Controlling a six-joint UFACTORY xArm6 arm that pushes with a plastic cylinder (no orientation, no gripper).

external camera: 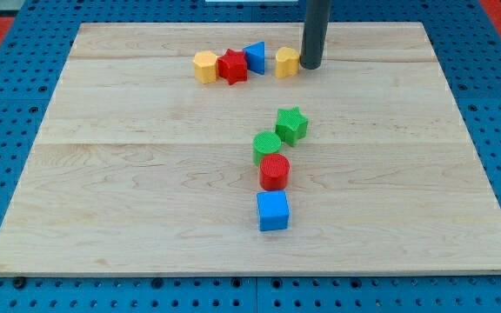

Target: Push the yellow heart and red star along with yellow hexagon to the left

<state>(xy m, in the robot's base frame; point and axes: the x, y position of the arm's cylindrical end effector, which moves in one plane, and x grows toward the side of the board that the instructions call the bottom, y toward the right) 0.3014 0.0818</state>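
Nearest the camera sits the blue cube (pixel 273 211), at the bottom of a short column near the bench (pixel 129 191) centre; just above it stand the red cylinder (pixel 274 171), the green cylinder (pixel 266 144) and the green star (pixel 291 125), each touching or nearly touching the next.

Up near the view's top lies the row that matters. From the view's left: the yellow hexagon (pixel 204 66), the red star (pixel 232 67) pressed against it, the blue triangle (pixel 255 57) just behind the star's right side, then a small gap and the yellow heart (pixel 287 63).

My tip (pixel 310 66) rests on the heart's right side, touching it or as good as touching. The tool is a plain rod — no jaws, so nothing opens, closes or grips.

As I judge it, the push is barely begun: the heart is lined up with the tool behind it, but it is not yet against the star, and the whole group sits near the middle of the top edge with much bench left on the view's left.

Count — two yellow blocks, two red, two blue, two green; eight in all.
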